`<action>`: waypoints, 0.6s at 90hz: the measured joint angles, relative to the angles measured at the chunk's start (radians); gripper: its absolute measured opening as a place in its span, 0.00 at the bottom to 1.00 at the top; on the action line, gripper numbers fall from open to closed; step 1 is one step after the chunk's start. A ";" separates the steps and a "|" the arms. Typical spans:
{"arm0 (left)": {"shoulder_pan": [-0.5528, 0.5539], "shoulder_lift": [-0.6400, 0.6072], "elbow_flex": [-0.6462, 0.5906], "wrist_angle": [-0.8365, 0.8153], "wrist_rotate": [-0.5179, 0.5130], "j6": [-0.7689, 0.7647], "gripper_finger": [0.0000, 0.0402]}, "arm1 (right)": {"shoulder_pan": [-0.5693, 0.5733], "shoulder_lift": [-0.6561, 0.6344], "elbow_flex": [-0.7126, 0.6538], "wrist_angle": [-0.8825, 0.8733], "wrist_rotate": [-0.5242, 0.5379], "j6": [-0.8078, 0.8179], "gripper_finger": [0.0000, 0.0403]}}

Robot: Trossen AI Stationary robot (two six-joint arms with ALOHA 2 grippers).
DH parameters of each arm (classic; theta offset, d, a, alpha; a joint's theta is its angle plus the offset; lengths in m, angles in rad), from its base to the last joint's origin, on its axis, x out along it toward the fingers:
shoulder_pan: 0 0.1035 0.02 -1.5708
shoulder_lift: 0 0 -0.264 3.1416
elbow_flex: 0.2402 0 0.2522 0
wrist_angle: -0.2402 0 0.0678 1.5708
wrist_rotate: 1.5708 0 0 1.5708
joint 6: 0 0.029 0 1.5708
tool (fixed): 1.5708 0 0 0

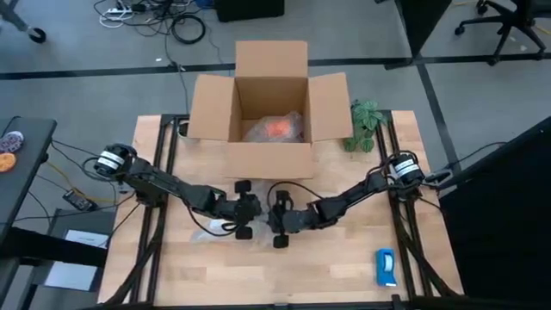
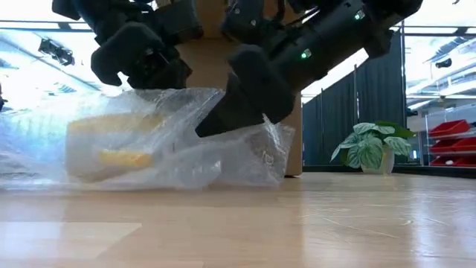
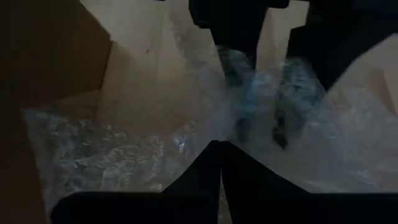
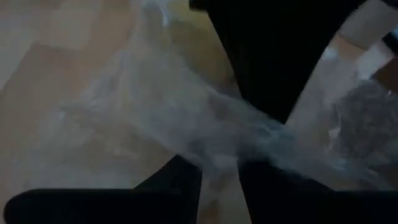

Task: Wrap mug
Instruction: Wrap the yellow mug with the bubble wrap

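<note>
Inside cardboard box [image 1: 271, 103], orange mug [image 1: 280, 127], well beyond both grippers

Orange mug [image 1: 279, 128], swathed in clear plastic, inside the open cardboard box [image 1: 211, 110].

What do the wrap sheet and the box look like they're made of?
Wrap sheet: clear, glossy bubble wrap or plastic film, judging by its crinkles, glare and see-through look. Box: matte brown cardboard, with open folded flaps.
</note>
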 joint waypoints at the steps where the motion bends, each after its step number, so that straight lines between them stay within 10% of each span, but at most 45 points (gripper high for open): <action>1: 0.000 0.002 0.000 0.002 0.001 0.002 0.00 | 0.003 -0.004 0.000 -0.002 0.001 0.000 0.19; 54: -0.010 0.033 0.080 -0.043 0.050 0.063 0.00 | -0.012 -0.076 0.000 -0.015 0.024 -0.067 0.19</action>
